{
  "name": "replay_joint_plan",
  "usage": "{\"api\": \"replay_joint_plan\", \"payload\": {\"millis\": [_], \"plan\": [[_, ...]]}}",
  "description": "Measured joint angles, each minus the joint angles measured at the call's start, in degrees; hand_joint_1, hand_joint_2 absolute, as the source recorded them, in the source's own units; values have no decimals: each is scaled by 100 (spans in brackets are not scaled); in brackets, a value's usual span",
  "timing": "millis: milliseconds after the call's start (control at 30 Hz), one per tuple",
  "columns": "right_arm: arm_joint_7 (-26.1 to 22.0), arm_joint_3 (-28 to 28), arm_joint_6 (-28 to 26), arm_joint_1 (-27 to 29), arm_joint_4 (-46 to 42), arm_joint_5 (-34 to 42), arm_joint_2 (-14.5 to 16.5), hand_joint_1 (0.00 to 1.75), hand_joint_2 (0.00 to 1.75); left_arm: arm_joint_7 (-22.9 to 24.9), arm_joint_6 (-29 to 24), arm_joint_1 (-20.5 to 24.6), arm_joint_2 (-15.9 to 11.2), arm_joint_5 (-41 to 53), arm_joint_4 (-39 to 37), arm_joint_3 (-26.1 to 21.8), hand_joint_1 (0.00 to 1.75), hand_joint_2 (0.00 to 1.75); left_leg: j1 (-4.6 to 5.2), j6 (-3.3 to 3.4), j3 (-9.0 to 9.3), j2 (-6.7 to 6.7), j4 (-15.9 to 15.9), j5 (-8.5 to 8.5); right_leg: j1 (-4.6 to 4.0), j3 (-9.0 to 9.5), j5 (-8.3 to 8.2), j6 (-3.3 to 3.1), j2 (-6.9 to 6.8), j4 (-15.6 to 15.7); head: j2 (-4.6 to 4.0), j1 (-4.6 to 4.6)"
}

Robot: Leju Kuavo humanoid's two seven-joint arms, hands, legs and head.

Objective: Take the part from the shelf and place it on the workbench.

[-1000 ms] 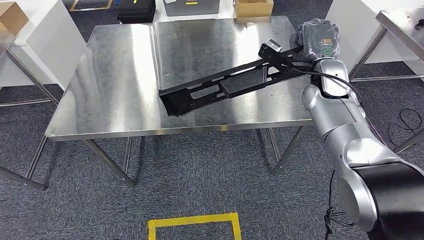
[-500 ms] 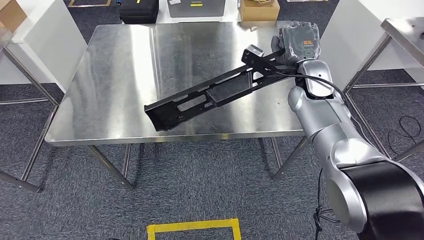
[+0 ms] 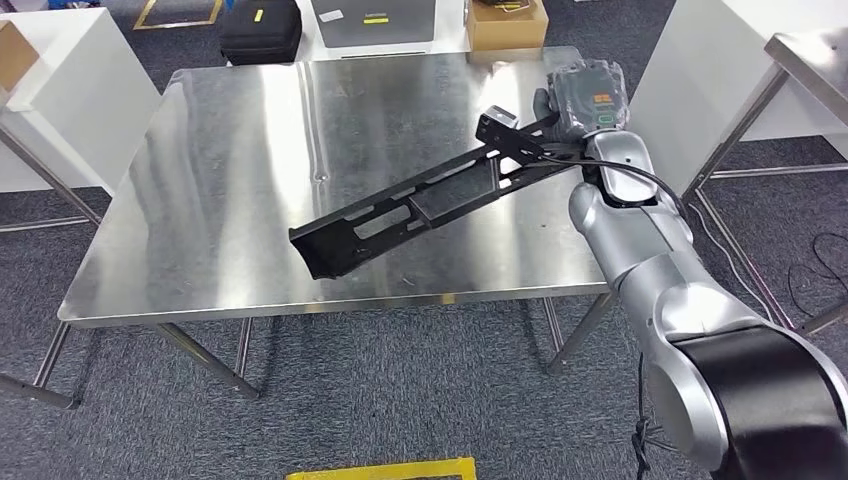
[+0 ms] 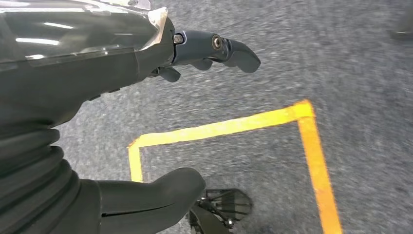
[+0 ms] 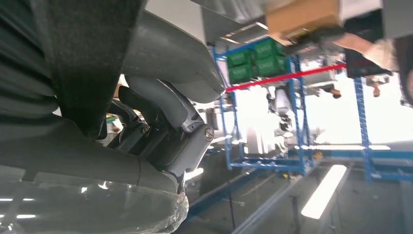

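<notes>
The right hand (image 3: 585, 95), wrapped in a clear plastic cover, is grasping one end of the part (image 3: 420, 198), a long black metal bracket with cut-out slots, over the far right area of the steel surface (image 3: 230, 180). The part is slanting from the hand down and to the left, its free end lying toward the near middle of the surface; whether that low end is touching the steel or hanging just above it cannot be told. The silver right arm (image 3: 650, 260) is reaching in from the near right, with a black cable running along its wrist. In the right wrist view the hand's dark fingers (image 5: 165, 131) are curling in beneath the grey thumb. The left hand (image 4: 97, 97) is hanging at the robot's side above grey carpet (image 4: 341, 58), released and holding nothing, its dark fingers (image 4: 229, 48) stretching out apart from the thick thumb (image 4: 160, 195). Yellow tape (image 4: 229, 127) is marking a square corner on the carpet under it. Beyond the far edge of the surface, a black case (image 3: 258, 30), a grey box (image 3: 372, 20) and a cardboard box (image 3: 505, 24) are sitting on a white surface. A second steel table (image 3: 810, 60) is standing at the far right.
</notes>
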State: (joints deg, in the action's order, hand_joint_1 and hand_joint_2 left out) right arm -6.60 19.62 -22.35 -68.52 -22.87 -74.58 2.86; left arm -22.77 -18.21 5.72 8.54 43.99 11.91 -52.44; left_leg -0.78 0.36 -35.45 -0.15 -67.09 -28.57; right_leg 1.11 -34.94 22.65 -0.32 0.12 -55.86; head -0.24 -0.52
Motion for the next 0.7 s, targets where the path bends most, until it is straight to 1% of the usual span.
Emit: {"api": "replay_joint_plan", "payload": {"millis": [33, 67, 100, 133, 167, 200, 233, 267, 300, 333, 400, 433, 467, 500, 567, 600, 633, 667, 700], "plan": [[7, 7, 2, 3, 5, -2, 19, 175, 175, 0, 0, 1, 2, 1, 0, -9, 0, 175, -3, -23, -270, 0, -359, -145, -5, 47, 43, -27, 6, 2, 0, -26], [11, 9, 3, 11, 13, -3, 33, 175, 175, 1, 0, -2, 3, 1, 0, -16, 0, 175, -4, -37, -503, 0, -611, -321, -12, 95, 88, -40, 14, 1, 0, -37], [14, 11, 4, 21, 21, -4, 41, 175, 175, 2, 0, -9, 3, 1, 0, -21, 0, 175, -4, -37, -674, 0, -721, -450, -23, 152, 139, -43, 22, 1, 0, -44], [15, 15, 4, 29, 27, -4, 45, 175, 175, 4, -1, -15, 3, 1, 0, -25, 0, 175, -2, -22, -755, 0, -661, -456, -36, 218, 190, -44, 28, 1, 0, -50], [14, 19, 5, 31, 32, -5, 49, 175, 175, 5, -2, -20, 2, 1, 0, -28, 0, 175, 5, 10, -744, 0, -433, -313, -51, 291, 243, -43, 33, 2, 0, -55], [14, 26, 5, 30, 34, -7, 55, 175, 175, 6, -3, -24, 2, 2, 0, -30, 0, 175, 18, 62, -660, 0, -79, -42, -67, 367, 298, -39, 36, 5, 0, -61], [19, 34, 5, 25, 38, -12, 60, 175, 175, 6, -5, -27, -5, 4, 0, -33, 0, 175, 48, 132, -546, -2, 329, 294, -83, 441, 353, -31, 40, 6, 0, -64], [25, 43, 5, 18, 44, -17, 67, 175, 175, 6, -8, -29, -12, 11, 0, -35, 0, 175, 81, 196, -441, -25, 670, 549, -100, 497, 406, -12, 56, 10, 1, -67], [36, 53, 5, 14, 48, -24, 77, 175, 175, 6, -9, -30, -16, 17, 0, -37, 0, 175, 111, 242, -356, -49, 907, 714, -118, 541, 459, 11, 69, 26, 1, -60], [49, 60, 5, 7, 53, -30, 81, 175, 175, 6, -11, -30, -21, 23, 0, -38, 0, 175, 133, 268, -307, -71, 1037, 774, -137, 575, 484, 44, 83, 11, 1, -51], [65, 67, 2, -9, 54, -33, 85, 175, 175, 6, -9, -26, -13, 32, 0, -37, 0, 175, 132, 297, -193, -89, 1100, 739, -167, 614, 528, 113, 93, -30, 2, -32], [68, 67, -1, -20, 55, -31, 78, 175, 175, 6, -8, -23, -10, 35, 0, -37, 0, 175, 129, 324, -134, -85, 1117, 730, -169, 583, 553, 140, 87, -146, 2, -26], [69, 67, -3, -30, 55, -30, 71, 175, 175, 6, -8, -18, -7, 37, 0, -36, 0, 175, 127, 355, -74, -81, 1122, 712, -161, 476, 605, 160, 78, -348, 2, -13], [70, 67, -3, -31, 56, -28, 63, 175, 175, 6, -7, -12, -6, 38, 0, -36, 0, 175, 124, 379, -31, -77, 1126, 688, -142, 276, 692, 167, 68, -674, 2, -1], [72, 67, -3, -7, 64, -26, 52, 175, 175, 6, -6, -2, -7, 38, 0, -35, 0, 175, 127, 403, 29, -77, 1121, 609, -117, -233, 926, 159, 60, -1430, 2, 22], [73, 67, -3, 19, 72, -27, 48, 175, 175, 8, -3, -2, -5, 40, -1, -35, 0, 175, 128, 404, 73, -84, 1119, 562, -110, -439, 1028, 165, 59, -1657, 2, 28], [73, 67, -3, 43, 79, -31, 41, 175, 175, 9, 0, -6, -2, 42, -1, -34, 0, 175, 128, 399, 129, -95, 1114, 509, -109, -543, 1047, 195, 58, -1673, 1, 35], [74, 67, -3, 59, 84, -34, 32, 175, 175, 11, 3, -11, 2, 46, -2, -34, 0, 175, 128, 390, 195, -107, 1107, 451, -108, -545, 959, 244, 56, -1478, 1, 42], [74, 67, -3, 65, 86, -37, 24, 175, 175, 14, 5, -14, 7, 50, -2, -34, 0, 175, 128, 377, 267, -118, 1099, 389, -107, -463, 761, 309, 51, -1105, 1, 50]]}}
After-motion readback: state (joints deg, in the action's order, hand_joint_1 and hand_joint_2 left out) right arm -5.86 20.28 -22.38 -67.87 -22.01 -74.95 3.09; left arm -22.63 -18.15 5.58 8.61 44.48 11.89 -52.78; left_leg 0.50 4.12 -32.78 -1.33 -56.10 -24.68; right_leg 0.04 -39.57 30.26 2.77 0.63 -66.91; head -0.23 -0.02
